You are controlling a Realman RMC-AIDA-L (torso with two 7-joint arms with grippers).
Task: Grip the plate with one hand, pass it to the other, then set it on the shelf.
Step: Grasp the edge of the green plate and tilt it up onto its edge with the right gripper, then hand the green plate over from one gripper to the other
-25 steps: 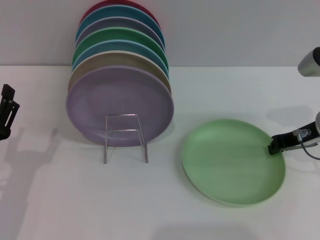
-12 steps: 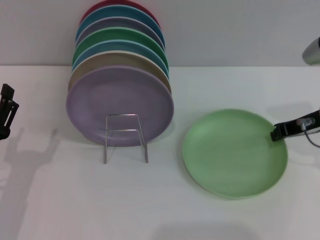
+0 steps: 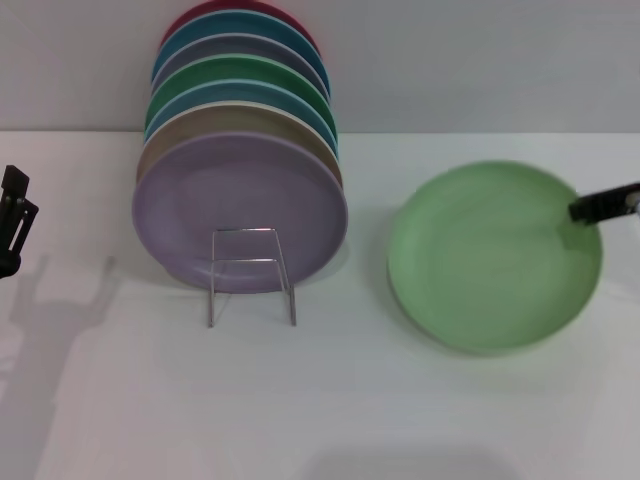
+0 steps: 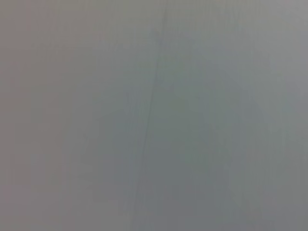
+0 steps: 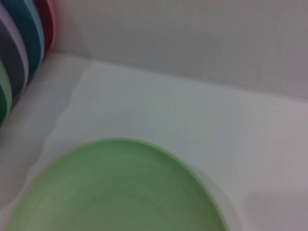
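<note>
Round matte pale-green plate, rim clamped by black right gripper, beside upright coloured plates in silver wire rack; left gripper idle, jaws open

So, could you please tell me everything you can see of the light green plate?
The light green plate is round, plain and matte with a shallow rim. It is held by its right edge in the right gripper, face tilted toward the camera, to the right of the wire rack and its stacked plates.
</note>
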